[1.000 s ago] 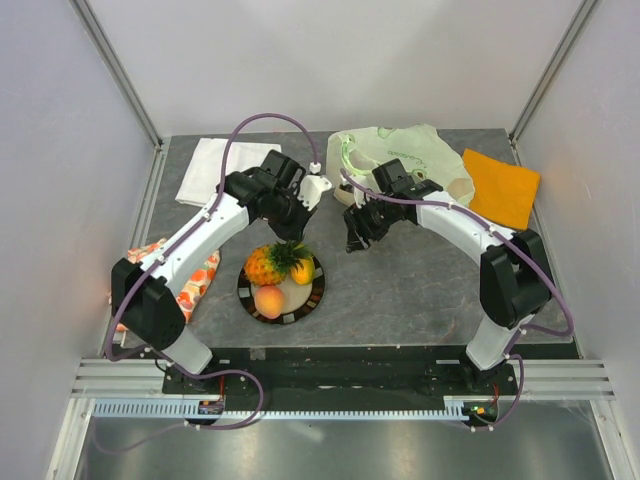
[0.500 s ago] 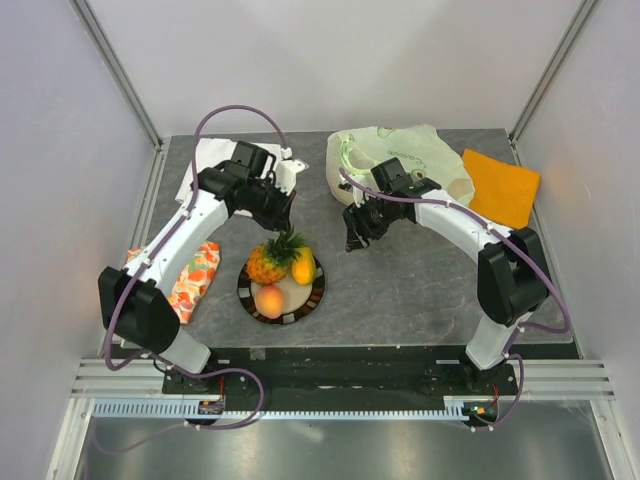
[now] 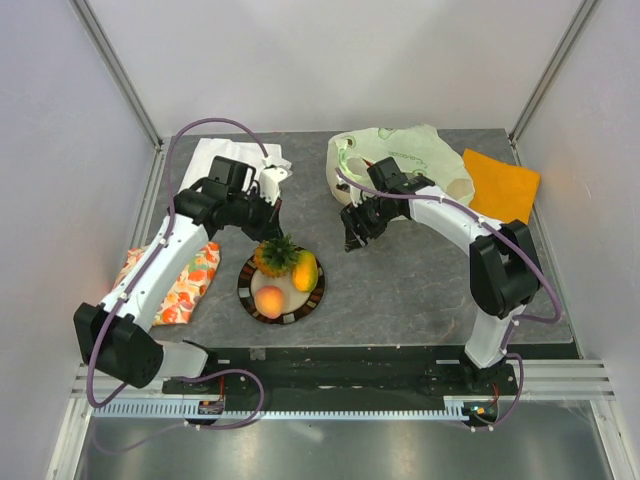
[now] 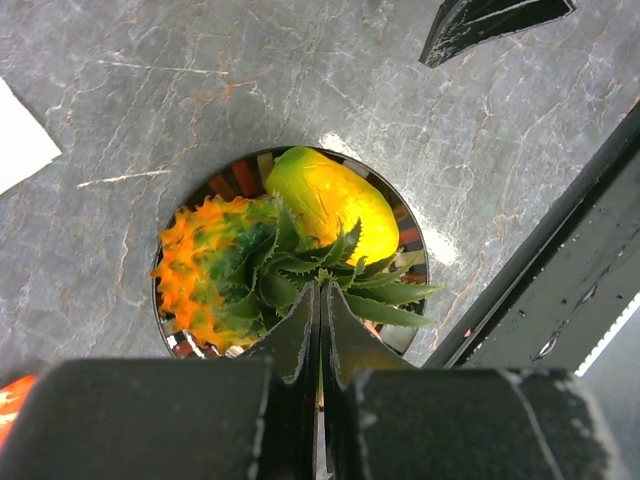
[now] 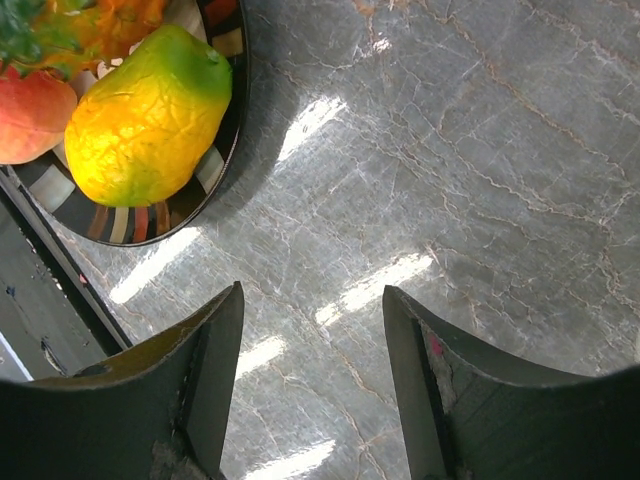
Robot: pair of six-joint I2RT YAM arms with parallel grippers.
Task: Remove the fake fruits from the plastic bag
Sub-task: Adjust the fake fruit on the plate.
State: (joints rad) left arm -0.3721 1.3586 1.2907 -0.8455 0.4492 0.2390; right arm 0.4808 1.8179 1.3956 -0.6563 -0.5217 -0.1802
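Left tool (image 4: 320,300) pulled back from plate (image 3: 243,284) toward 10 o'clock, fingers pressed together, empty. Pineapple (image 3: 270,257), mango (image 3: 305,270), peach (image 3: 268,300) sit on plate. Right tool (image 3: 355,232) gapes wide, empty, above tabletop (image 3: 420,280). Plastic bag (image 3: 400,155) at 1 o'clock. Drop-off likely complete; bag next.

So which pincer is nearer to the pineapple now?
Left. The left pincer hangs at the crown of the pineapple; the right pincer is over bare table, right of the plate.

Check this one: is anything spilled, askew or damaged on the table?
Nothing looks spilled or damaged. The pineapple lies on its side on the plate, beside the mango and peach. The plastic bag sits crumpled at the far edge, nothing more.
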